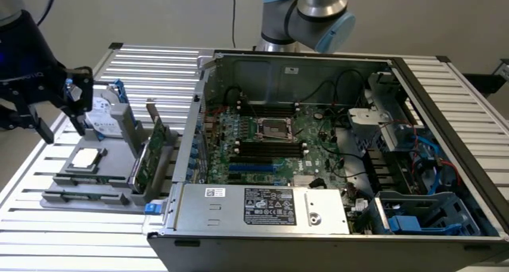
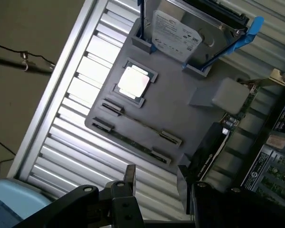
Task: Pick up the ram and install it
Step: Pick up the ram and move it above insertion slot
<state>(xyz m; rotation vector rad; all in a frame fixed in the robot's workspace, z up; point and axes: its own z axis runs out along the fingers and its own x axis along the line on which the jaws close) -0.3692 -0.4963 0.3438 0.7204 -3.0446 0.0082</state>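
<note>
Gripper [image 1: 59,126] hangs part open and empty over the far corner of the grey tray [image 1: 115,161], at the exterior view's left. Close beneath it sits the CPU [image 1: 85,158], with the hard drive [image 1: 104,114] standing on the far side. The ram [image 2: 133,142] rests on edge in clips along the tray's near side, untouched. The open case [image 1: 302,56] sits to the right on the slatted surface [image 1: 151,69].

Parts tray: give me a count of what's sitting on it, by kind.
On the grey tray:
hard drive: 1
processor: 1
expansion card: 1
ram: 2, seen edge-on
Total: 5
</note>
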